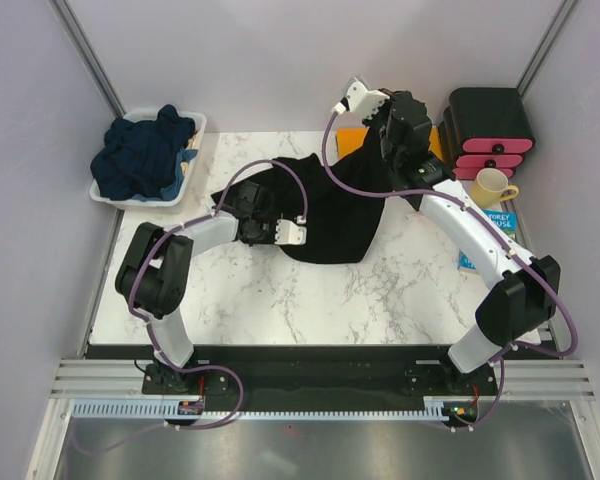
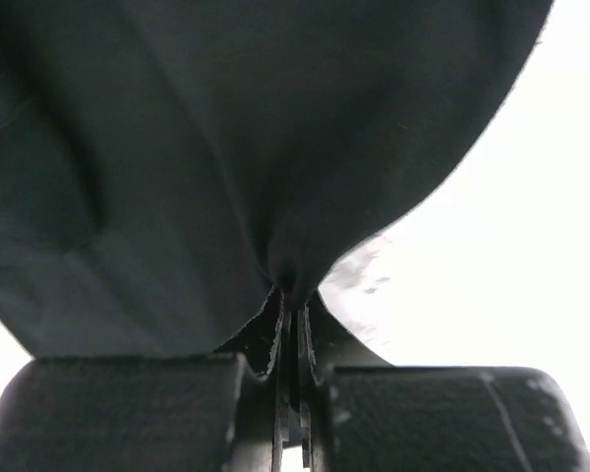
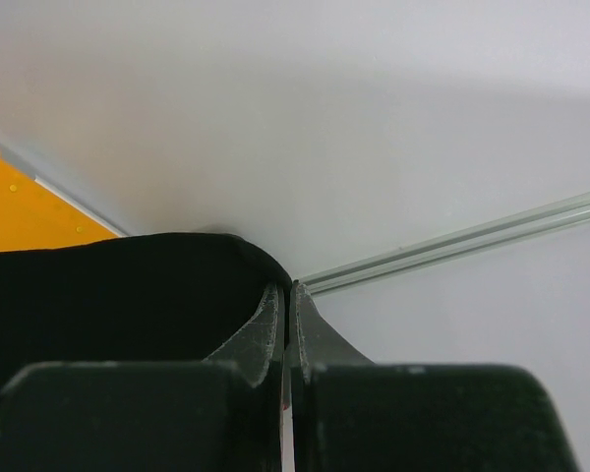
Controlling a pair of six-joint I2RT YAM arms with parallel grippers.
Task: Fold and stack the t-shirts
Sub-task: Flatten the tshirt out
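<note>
1. The left gripper point(image 1: 298, 232) point(image 2: 290, 297) has its jaws pinched together on a fold of the black t-shirt point(image 1: 335, 215) point(image 2: 226, 147). In the left wrist view the cloth bunches right at the fingertips and spreads out ahead of them.
2. The right gripper point(image 1: 382, 126) point(image 3: 287, 295) is likewise clamped on an edge of the same shirt point(image 3: 108, 285), with only a thin slit between its fingers. It is raised near the back wall.
3. The shirt hangs stretched between the two grippers. Its lower part drapes onto the white marble table point(image 1: 280, 300), just to the right of the left gripper.
4. Well off to the left of the left gripper, a heap of navy t-shirts point(image 1: 140, 155) fills a white tray point(image 1: 197, 124).
5. An orange sheet point(image 1: 352, 140) point(image 3: 20, 211) lies flat just beside and below the right gripper, partly covered by the shirt.
6. To the right of the right gripper stands a black drawer unit point(image 1: 490, 115) with pink fronts. A yellow mug point(image 1: 492, 187) sits just in front of it, and a blue book point(image 1: 500, 225) lies near the mug.
</note>
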